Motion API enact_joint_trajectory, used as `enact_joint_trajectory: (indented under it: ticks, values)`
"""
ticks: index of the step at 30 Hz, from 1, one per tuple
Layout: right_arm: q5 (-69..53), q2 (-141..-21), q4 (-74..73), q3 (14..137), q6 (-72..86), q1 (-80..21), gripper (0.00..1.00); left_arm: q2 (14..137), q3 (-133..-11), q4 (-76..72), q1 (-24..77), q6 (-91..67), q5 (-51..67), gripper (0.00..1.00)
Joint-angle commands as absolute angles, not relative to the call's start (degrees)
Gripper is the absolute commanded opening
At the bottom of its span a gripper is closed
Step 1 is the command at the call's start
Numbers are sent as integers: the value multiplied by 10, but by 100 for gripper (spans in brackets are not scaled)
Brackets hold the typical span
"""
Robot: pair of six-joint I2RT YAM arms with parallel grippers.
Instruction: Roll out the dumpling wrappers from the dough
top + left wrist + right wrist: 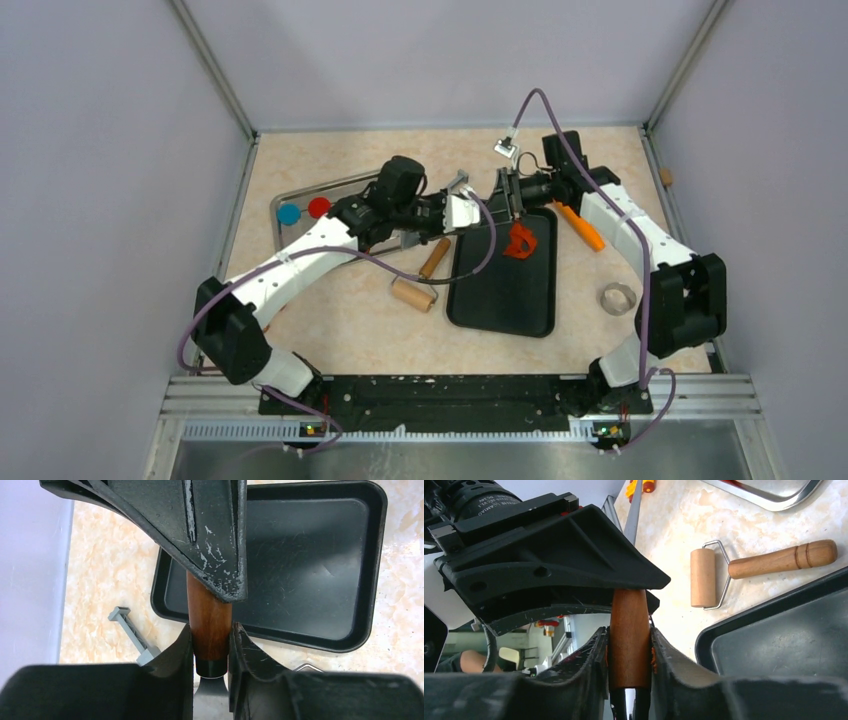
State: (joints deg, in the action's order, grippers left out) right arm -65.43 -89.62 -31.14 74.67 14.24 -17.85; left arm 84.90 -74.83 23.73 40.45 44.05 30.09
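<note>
The dough (520, 240), a ragged orange-red clay piece, lies at the far end of the black tray (505, 300). Two dumpling wrappers, one blue (289, 213) and one red (319, 207), rest on the metal tray (345, 187) at the left. Both grippers meet above the black tray's far left corner, gripping one brown wooden tool handle (210, 622). My left gripper (211, 630) is shut on the handle near its black collar and metal blade. My right gripper (628, 632) is shut on the same handle (629, 620), with orange crumbs on its pads.
A wooden rolling pin (420, 280) lies between the two trays, also visible in the right wrist view (714, 575). An orange carrot-shaped toy (582, 228) lies right of the black tray, and a metal ring (618, 297) sits nearer. A grey plastic clip (132, 632) lies by the tray.
</note>
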Motion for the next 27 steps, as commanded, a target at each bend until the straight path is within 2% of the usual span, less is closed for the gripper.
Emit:
enact_joint_trajectory:
  ticks: [1,2,3,9,16,19,23,26,27]
  values:
    - [-665,-866,-301,748,147,-157,36,831,-760,243,407,385,277,0]
    - [-664,-865,-303,749,147,-145,50,823,-758,262,404,383,272,0]
    - [-664,-863,-306,751,147,-132,57,817,-755,286,401,382,268,0]
    - [-625,-848,-336,765,139,-25,85,744,-702,460,354,408,282,0]
    - [-509,-835,-435,808,26,45,90,680,-576,676,339,660,247,0]
    - [-507,-830,-433,810,28,54,90,673,-524,682,339,683,251,0]
    - [-538,-815,-430,803,6,56,89,681,-468,615,341,671,250,1]
    - [-500,-817,-462,805,-11,56,90,700,-444,566,341,659,241,11]
    - [-485,-817,-473,807,-23,56,90,706,-441,557,340,657,242,19]
